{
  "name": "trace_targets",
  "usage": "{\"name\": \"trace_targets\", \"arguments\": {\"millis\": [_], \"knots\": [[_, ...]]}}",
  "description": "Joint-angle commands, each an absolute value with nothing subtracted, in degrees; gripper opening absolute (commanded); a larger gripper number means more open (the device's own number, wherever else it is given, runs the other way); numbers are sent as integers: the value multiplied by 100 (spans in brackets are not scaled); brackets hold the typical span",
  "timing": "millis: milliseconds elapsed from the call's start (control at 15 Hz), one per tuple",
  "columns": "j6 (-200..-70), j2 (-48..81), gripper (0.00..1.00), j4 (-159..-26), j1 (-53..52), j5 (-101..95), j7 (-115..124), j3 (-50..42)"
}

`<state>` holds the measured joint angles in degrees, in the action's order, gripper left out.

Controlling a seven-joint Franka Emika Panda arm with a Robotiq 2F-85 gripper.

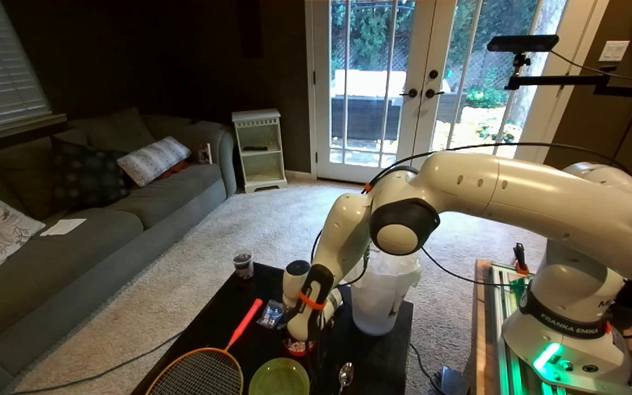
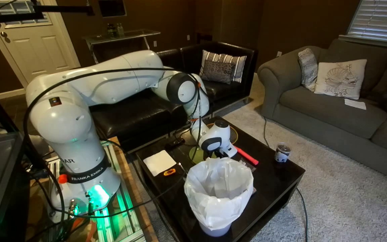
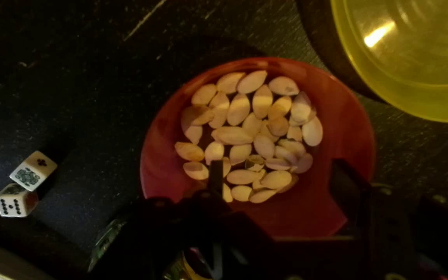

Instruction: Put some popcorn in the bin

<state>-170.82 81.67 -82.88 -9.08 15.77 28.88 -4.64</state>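
Red and faintly glossy, a round bowl fills the middle of the wrist view, holding smooth, pale, oval seeds. The jaws stand spread over its lower part, seeds showing in the gap. A translucent yellow-green bowl is cut off at upper right; at lower left two white dice touch, made out only here.

In an exterior view the arm is bent over the round bowl at bottom centre and largely hides the jaws. To the right the bin, a tall, milky bucket, stands upright on the dark surface. A shiny spoon and a strung racket lie at the bottom edge, clearer here than elsewhere.

In an exterior view a crinkled white liner drapes the bin's rim at bottom centre; the bin's floor is hidden, so its contents cannot be told. Shown only here, left of centre, lie a flat white sheet and a small orange object.
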Motion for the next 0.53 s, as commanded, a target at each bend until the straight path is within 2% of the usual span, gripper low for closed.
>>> {"name": "trace_targets", "arguments": {"millis": [0,267,400,467], "knots": [[-16934,8406,69,-7918,-928,1710,2959,-469],[-16815,8496,59,-7778,-931,1691,2976,-478],[-16739,8545,52,-7703,-933,1681,2985,-484],[-16687,8566,43,-7665,-933,1674,2991,-486]]}}
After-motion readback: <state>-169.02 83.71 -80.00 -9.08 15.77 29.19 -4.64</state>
